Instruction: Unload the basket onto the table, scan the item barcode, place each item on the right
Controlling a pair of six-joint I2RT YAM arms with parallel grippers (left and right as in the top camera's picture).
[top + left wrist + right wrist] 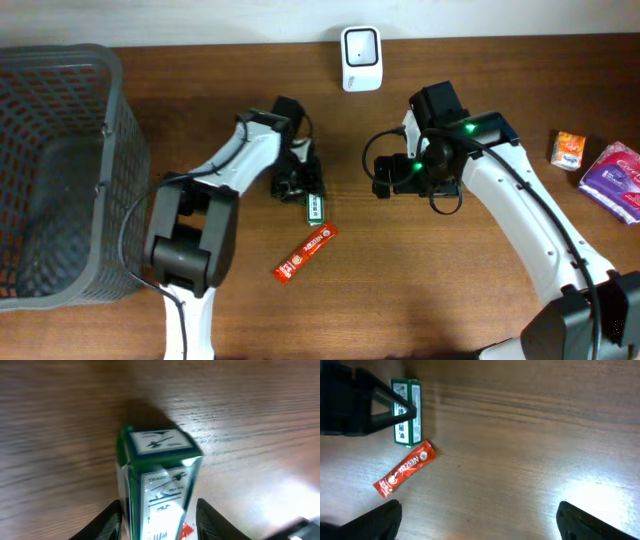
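Green carton (160,470) (white label panels) sits inside left gripper (159,507), grip unclear; right gripper (479,510) spread wide.

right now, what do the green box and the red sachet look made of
Green box: printed cardboard, by its crisp folded edges, with a light gloss glinting at one corner. Red sachet: probably thin plastic or foil film, flat and shiny.
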